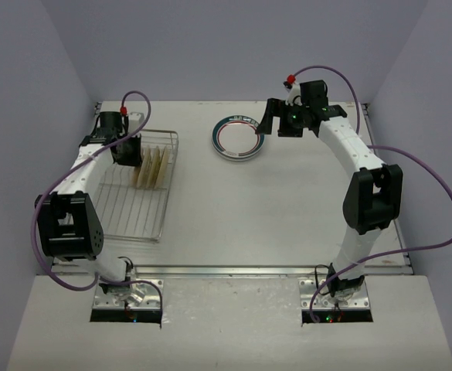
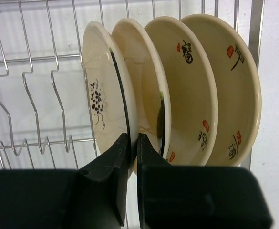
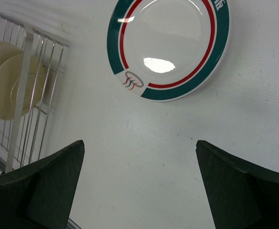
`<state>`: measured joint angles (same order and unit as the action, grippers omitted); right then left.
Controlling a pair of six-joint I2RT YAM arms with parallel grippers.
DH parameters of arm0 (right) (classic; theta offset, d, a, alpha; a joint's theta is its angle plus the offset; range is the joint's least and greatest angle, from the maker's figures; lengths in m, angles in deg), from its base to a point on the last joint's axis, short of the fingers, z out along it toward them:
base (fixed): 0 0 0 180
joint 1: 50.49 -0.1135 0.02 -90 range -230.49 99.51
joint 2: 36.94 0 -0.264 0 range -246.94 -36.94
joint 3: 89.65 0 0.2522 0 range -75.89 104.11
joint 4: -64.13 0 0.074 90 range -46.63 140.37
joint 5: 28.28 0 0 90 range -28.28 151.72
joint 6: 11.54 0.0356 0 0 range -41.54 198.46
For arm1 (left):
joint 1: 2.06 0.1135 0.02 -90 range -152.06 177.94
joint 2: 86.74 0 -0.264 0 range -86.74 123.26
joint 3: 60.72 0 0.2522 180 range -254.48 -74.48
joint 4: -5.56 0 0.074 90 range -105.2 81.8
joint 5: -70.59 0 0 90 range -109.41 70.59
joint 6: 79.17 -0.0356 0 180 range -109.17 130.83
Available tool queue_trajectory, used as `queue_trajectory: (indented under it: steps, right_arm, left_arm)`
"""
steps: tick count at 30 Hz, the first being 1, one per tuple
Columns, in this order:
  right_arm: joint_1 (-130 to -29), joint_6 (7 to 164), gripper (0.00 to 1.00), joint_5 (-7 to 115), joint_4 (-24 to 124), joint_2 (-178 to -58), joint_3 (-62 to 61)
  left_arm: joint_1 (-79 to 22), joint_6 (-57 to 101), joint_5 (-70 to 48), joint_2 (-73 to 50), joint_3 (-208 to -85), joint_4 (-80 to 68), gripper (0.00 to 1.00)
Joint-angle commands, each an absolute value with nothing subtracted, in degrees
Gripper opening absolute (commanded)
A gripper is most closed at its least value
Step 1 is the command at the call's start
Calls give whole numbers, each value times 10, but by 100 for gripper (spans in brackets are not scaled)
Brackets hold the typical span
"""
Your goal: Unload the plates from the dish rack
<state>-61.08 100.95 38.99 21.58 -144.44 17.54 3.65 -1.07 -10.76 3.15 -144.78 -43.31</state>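
table (image 1: 287, 209), dish rack (image 1: 133, 210), teal plate (image 1: 239, 137)

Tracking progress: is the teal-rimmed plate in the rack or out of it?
Out. The teal-rimmed plate lies flat on the table, apart from the dish rack, where four cream plates stand upright.

Two slim arms are in front of me, the left arm (image 1: 86, 164) and the right arm (image 1: 348, 151), both with smooth white shells over their long links. Each has a chunky black housing (image 1: 69, 226) partway along and more black blocks out at the wrist. A thin purple cable (image 1: 330, 69) loops loosely off each arm and trails down towards a bare metal base plate (image 1: 125, 297). A small red cap (image 1: 290, 78) marks where the cable meets the right wrist, and a green light (image 1: 293, 117) glows just below it. The left gripper (image 2: 133, 140) and the right gripper (image 3: 139, 143) have matte black, wedge-shaped fingers with flat inner faces.
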Motion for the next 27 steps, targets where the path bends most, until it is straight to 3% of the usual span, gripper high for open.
queue_trajectory:
  steps: [1,19,27]
  right_arm:
    - [-610,1011,99,385,236,-1422,172]
    - [-610,1019,99,366,231,-1406,167]
    - [-611,1030,99,351,228,-1395,181]
  left_arm:
    - [43,39,-77,52,-1465,-413,0]
    - [44,42,-70,-12,-1575,-461,0]
    - [45,44,40,-47,-1630,-475,0]
